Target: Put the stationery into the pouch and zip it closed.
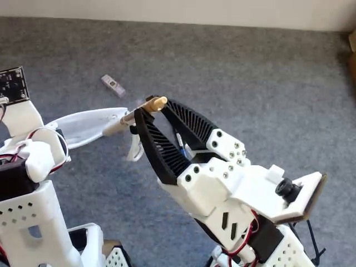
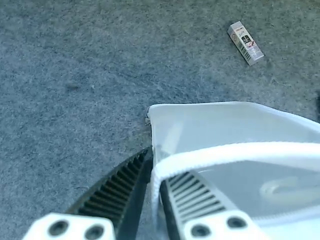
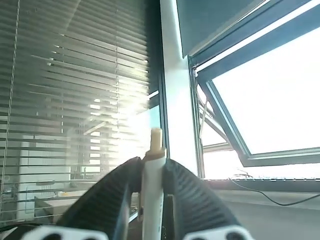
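A translucent white pouch (image 1: 83,125) lies on the grey carpet with its mouth held up. My left gripper (image 2: 155,172) is shut on the pouch's zipper rim (image 2: 235,152), and a pale looped item (image 2: 285,190) shows through the pouch wall. A white pen with a tan end (image 1: 119,126) is clamped in my right gripper (image 1: 151,107), slanting down with its lower end at the pouch mouth. In the right wrist view the pen (image 3: 152,175) stands between the black fingers (image 3: 115,195). A small white box (image 1: 113,84) lies on the carpet beyond the pouch, also seen as the box (image 2: 245,42).
The left arm's white body (image 1: 28,167) fills the near left corner. A blue-and-white item (image 1: 179,142) lies on the carpet under the right gripper's fingers. A pale wall base (image 1: 222,11) borders the far side. Open carpet (image 1: 267,89) spreads to the right.
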`<state>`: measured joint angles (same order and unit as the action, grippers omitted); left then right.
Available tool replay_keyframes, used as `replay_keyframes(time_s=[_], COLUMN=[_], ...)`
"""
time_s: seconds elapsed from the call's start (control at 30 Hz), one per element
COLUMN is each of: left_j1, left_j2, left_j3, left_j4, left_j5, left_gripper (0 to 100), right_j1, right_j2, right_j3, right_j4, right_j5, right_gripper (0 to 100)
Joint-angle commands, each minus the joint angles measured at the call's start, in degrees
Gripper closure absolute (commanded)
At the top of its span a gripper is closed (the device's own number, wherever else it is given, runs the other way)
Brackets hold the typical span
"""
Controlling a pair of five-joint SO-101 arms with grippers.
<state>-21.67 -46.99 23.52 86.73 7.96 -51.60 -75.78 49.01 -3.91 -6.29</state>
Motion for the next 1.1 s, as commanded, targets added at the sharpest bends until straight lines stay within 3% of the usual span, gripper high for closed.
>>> replay_keyframes(time_s=[0.0,0.27,0.8,1.07], left_j1=[1.2,1.1,1.1,1.1], left_j2=[0.9,0.9,0.9,0.9], left_j3=[0.8,0.8,0.8,0.8], left_j4=[-0.5,-0.5,-0.5,-0.5], left_j5=[0.3,0.3,0.3,0.2], left_gripper=[99,99,99,99], right_j1=[-0.3,0.0,0.0,-0.7], right_j2=[3.2,13.7,29.1,33.6], right_j3=[-0.5,-0.5,-0.4,2.1], right_j4=[-3.6,-11.1,-11.2,-11.2], right_j5=[0.6,0.7,0.8,11.6], right_gripper=[99.5,99.5,99.5,99.5])
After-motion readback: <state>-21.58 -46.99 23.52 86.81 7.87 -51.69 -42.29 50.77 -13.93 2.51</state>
